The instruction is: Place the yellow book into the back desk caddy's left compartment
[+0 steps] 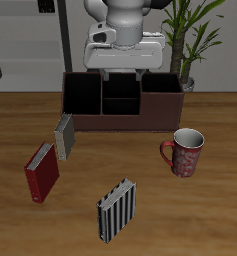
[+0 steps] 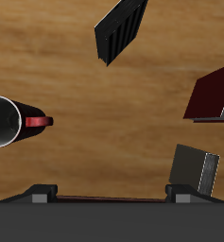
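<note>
The yellow book (image 1: 63,135) stands on edge on the table, just in front of one end of the back desk caddy (image 1: 120,112). It also shows in the wrist view (image 2: 197,170). The caddy is a long dark reddish-brown box against the robot's base. Its left compartment (image 1: 82,94) is the black-lined end section nearest the yellow book, and it holds nothing. My gripper (image 1: 121,72) hangs above the caddy's middle, high over the table. It is open and empty, with the fingertips (image 2: 44,194) far apart.
A red book (image 1: 42,170) lies nearer the front edge than the yellow book. A black-and-white striped book (image 1: 117,208) stands near the front edge. A red patterned mug (image 1: 185,152) stands in front of the caddy's other end. A potted plant (image 1: 190,40) stands behind.
</note>
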Motion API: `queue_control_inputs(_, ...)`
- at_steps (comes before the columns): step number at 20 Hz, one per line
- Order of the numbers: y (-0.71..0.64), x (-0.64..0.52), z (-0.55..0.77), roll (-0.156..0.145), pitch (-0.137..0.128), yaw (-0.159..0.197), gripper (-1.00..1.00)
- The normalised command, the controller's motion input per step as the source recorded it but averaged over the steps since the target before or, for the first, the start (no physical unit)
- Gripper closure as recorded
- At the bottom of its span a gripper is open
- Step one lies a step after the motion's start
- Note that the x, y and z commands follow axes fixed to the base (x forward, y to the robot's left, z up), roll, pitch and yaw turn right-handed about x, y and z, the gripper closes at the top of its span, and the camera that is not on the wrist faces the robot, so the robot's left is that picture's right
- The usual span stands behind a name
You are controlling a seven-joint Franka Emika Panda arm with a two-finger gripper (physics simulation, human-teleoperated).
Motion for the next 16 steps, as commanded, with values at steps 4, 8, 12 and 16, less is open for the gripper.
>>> queue_control_inputs(4,-0.12,0.03,0.06,-0.014,-0.014,0.005,-1.0)
queue_control_inputs(8,-0.32,0.17,-0.03,-0.028,0.008,-0.037,-1.0)
queue_control_inputs(12,-0.45,0.1,-0.06,0.005,-0.009,-0.007,-1.0)
queue_control_inputs(16,-0.33,-0.02,-0.06,0.012,-0.01,-0.035,-1.0)
